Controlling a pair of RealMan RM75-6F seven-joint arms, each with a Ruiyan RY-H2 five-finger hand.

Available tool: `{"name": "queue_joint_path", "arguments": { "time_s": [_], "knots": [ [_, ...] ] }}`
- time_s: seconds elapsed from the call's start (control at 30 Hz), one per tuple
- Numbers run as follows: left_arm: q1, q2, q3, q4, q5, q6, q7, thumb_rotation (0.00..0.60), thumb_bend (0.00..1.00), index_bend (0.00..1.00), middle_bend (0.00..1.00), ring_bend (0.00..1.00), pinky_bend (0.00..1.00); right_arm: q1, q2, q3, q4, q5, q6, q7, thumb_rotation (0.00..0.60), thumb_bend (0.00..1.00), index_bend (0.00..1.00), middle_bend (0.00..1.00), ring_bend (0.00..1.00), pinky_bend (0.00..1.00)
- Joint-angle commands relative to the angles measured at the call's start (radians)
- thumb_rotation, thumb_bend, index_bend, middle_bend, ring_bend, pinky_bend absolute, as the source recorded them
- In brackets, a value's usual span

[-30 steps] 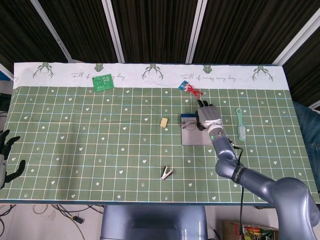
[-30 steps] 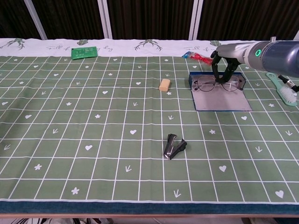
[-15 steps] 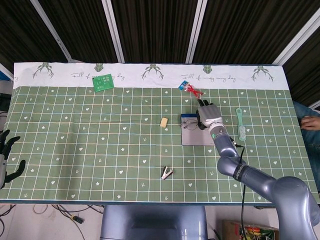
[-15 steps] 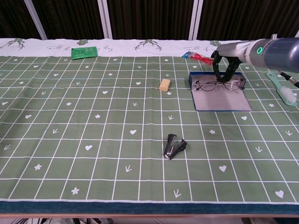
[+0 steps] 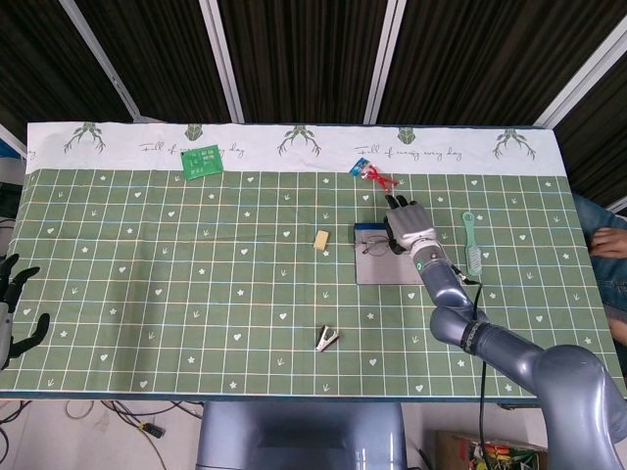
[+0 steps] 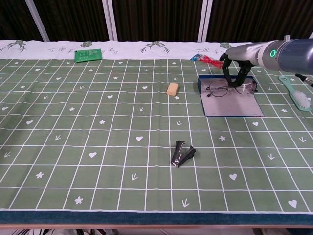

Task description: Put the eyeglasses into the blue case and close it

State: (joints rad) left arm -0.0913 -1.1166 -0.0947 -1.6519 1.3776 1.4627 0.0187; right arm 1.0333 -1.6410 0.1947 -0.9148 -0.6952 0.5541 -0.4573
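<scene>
Blue case [image 6: 232,102] lying open and flat on the counter [image 6: 98,127], right of centre, grey lining facing up, blue edge visible along the far side and at the left corner. Eyeglasses [image 6: 231,89] positioned over the far part of the case, lenses toward the near side, frame slightly tilted; contact with the lining not clear from either view. Same case [image 5: 384,262] and eyeglasses [image 5: 375,243] visible from the head view, glasses at the far-left portion of the lining.

Right hand [image 6: 234,68] reaching down over the far edge of the case, dark fingers [image 6: 240,77] curled around the eyeglasses frame near its right lens, gripping it. From the head view, right hand [image 5: 409,228] seen from above, covering the right part of the glasses.

Left hand [image 5: 12,304] at the lower left edge of the head view, off the counter, fingers spread, holding nothing.

Nothing else inside the case. Other items on the green patterned cloth, all apart from the case: tan eraser [image 6: 171,88] to the left of the case; black staple remover [image 6: 182,153] nearer the front edge; green circuit board [image 6: 88,54] at the far left; red packet [image 6: 207,59] just beyond the case; green brush [image 6: 295,93] to the right of it.
</scene>
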Motion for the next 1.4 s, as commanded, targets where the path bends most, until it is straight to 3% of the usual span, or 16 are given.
{"name": "queue_joint_path", "arguments": {
  "time_s": [0.03, 0.33, 0.6, 0.67, 1.4],
  "knots": [
    [0.0, 0.0, 0.0, -0.001, 0.0, 0.0, 0.0, 0.6, 0.38, 0.15, 0.0, 0.0, 0.0, 0.0, 0.003, -0.003, 0.009, -0.015, -0.013, 0.016, 0.6, 0.52, 0.61, 0.03, 0.04, 0.19],
    [0.0, 0.0, 0.0, -0.003, -0.001, 0.0, 0.002, 0.6, 0.38, 0.15, 0.0, 0.0, 0.0, -0.001, -0.002, 0.0, 0.047, -0.033, -0.05, 0.066, 0.6, 0.52, 0.6, 0.03, 0.04, 0.19],
    [0.0, 0.001, 0.0, -0.003, -0.001, -0.002, 0.0, 0.6, 0.38, 0.15, 0.0, 0.0, 0.0, -0.001, -0.011, -0.006, 0.069, -0.031, -0.068, 0.083, 0.6, 0.45, 0.36, 0.02, 0.03, 0.19],
    [-0.001, 0.001, 0.0, -0.003, -0.001, -0.003, 0.0, 0.6, 0.38, 0.15, 0.0, 0.0, 0.0, -0.001, -0.013, -0.007, 0.072, -0.027, -0.067, 0.084, 0.6, 0.45, 0.33, 0.02, 0.03, 0.19],
    [0.0, 0.002, 0.001, -0.003, 0.001, -0.003, -0.006, 0.6, 0.38, 0.15, 0.0, 0.0, 0.0, 0.025, -0.037, -0.008, 0.066, 0.044, -0.02, 0.046, 0.6, 0.45, 0.29, 0.02, 0.04, 0.19]
  ]
}}
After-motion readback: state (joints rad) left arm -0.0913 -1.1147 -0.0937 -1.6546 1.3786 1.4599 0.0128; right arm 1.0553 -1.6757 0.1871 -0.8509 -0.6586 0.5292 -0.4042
